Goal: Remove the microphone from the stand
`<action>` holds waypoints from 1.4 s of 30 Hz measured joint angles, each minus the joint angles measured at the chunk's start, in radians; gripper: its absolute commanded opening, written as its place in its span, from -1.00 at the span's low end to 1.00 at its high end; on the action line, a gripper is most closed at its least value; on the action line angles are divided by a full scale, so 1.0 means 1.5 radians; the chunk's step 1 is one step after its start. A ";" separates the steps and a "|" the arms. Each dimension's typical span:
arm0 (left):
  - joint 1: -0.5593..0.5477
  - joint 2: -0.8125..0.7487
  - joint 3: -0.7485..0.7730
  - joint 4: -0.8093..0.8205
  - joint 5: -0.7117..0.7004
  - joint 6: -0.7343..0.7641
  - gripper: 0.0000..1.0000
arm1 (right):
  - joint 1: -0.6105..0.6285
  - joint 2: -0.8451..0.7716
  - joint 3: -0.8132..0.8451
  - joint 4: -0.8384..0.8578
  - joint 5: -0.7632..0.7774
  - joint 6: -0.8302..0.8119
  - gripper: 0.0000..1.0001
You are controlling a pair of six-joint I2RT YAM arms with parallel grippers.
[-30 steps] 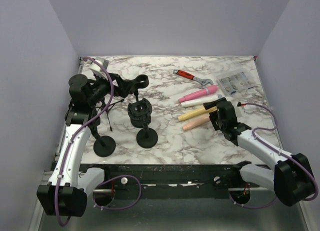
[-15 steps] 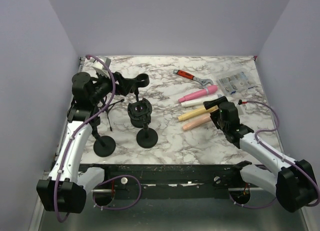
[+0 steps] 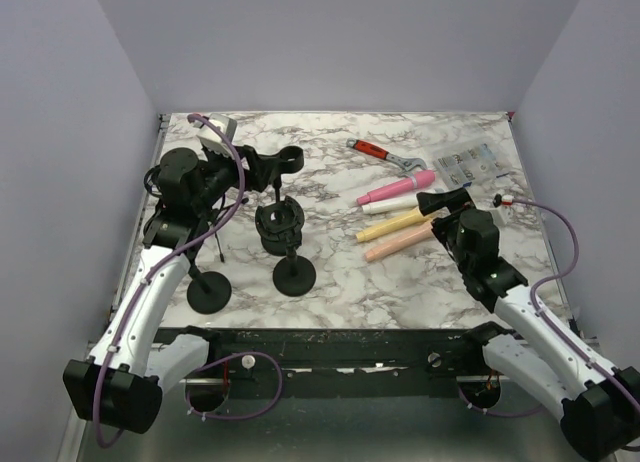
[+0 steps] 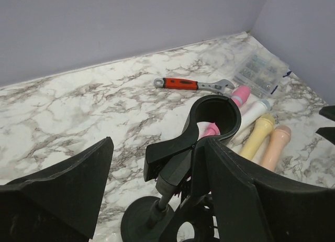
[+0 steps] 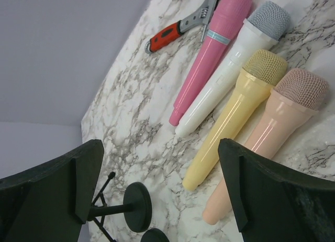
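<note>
Four microphones [image 3: 398, 191], one wrench [image 3: 385, 155], one parts bag [image 3: 468, 164], three round stand bases [image 3: 209, 294]

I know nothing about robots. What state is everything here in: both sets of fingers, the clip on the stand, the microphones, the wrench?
Stand clip: ring empty, no microphone in it.
Left fingers: open, one on either side of the clip, not closed on it.
Right fingers: open wide, empty.
Pink microphone: lying flat.
White microphone: lying flat.
Yellow microphone: lying flat.
Peach microphone: lying flat.
Wrench: lying flat, untouched.
</note>
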 measured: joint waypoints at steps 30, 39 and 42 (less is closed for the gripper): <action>-0.022 -0.030 -0.112 -0.054 -0.104 -0.064 0.52 | 0.000 -0.088 -0.032 -0.001 0.025 -0.064 1.00; -0.022 -0.022 -0.087 -0.096 -0.110 -0.064 0.95 | 0.000 -0.087 -0.032 -0.001 0.024 -0.070 1.00; -0.022 -0.017 -0.066 -0.132 -0.101 -0.059 0.96 | 0.000 -0.085 -0.032 -0.001 0.024 -0.080 1.00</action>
